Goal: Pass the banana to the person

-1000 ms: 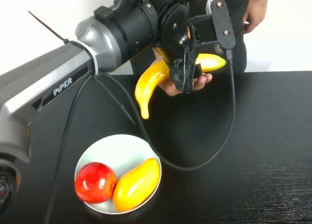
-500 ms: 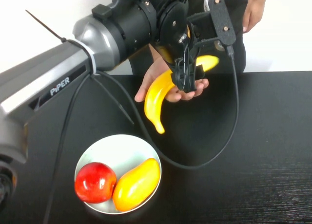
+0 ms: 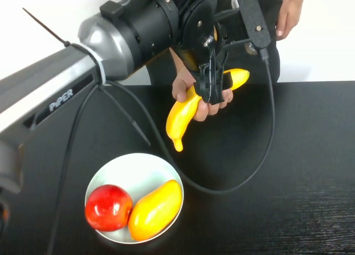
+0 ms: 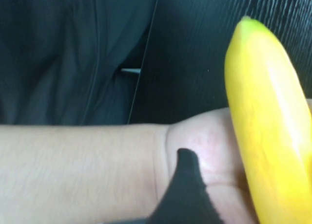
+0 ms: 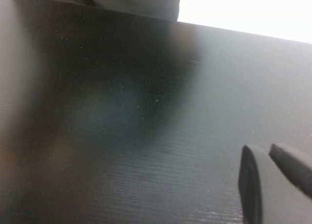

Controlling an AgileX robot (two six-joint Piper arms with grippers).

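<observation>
Black, fine-grained tabletop (image 3: 288, 172) fills most of the high view, with a white wall behind it. From that view, the left gripper (image 3: 212, 88) is stretched out over the far edge of the table, its dark fingers around the middle of the banana (image 3: 188, 112). The banana slants from its upper end near the person's body down toward the table, its lower tip hanging free above the surface. The person (image 3: 272, 39) stands at the far side in dark clothes, and one hand (image 3: 199, 97) wraps the banana at the same spot as the gripper, fingers curled over the fruit. Whether the jaws press the banana or have let go I cannot tell. The person's other hand (image 3: 288, 16) hangs near the hip.

Near the table's front edge sits a white plate (image 3: 138, 169) carrying a red apple (image 3: 108, 207) and a plump yellow-orange fruit (image 3: 156, 209), touching each other.

Only the left wrist view shows the contact up close: the banana lying against the person's palm, with one black fingertip (image 4: 187, 185) beside them.

Only the right wrist view shows the right gripper (image 5: 273, 182), low over bare table, its two dark fingers close together.
</observation>
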